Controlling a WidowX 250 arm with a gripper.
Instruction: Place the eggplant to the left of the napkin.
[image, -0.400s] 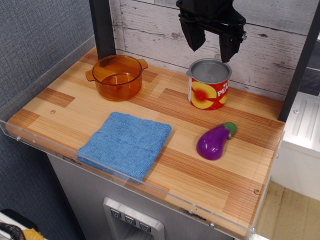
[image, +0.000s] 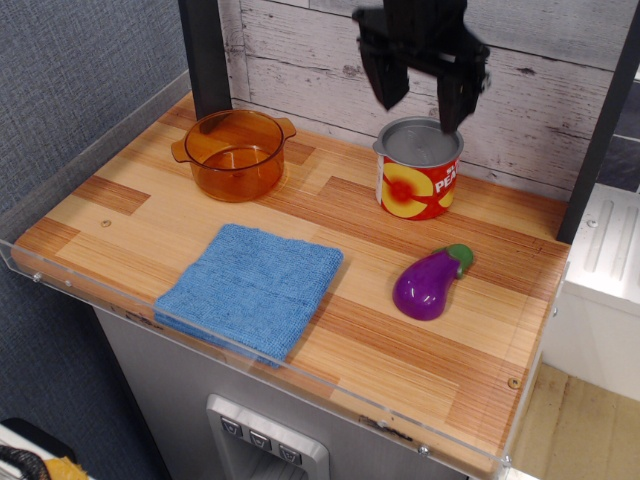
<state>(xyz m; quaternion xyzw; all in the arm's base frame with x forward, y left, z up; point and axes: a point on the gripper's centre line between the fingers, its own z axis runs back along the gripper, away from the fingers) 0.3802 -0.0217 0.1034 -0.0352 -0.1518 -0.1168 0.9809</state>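
The purple eggplant (image: 430, 282) with a green stem cap lies on the wooden table to the right of centre, stem pointing back right. The blue napkin (image: 252, 286) lies flat near the table's front left. My black gripper (image: 420, 100) hangs open and empty above the red can, well behind and above the eggplant. Its two fingers (image: 384, 84) point down and are slightly blurred.
A red can (image: 417, 170) with a peach label stands at the back, behind the eggplant. An orange transparent pot (image: 234, 153) stands at the back left. A clear acrylic rim (image: 120, 310) borders the table's front and right. A black post (image: 206, 55) rises behind the pot.
The gripper has dropped slightly lower towards the can and is motion-blurred. The objects on the table have not moved.
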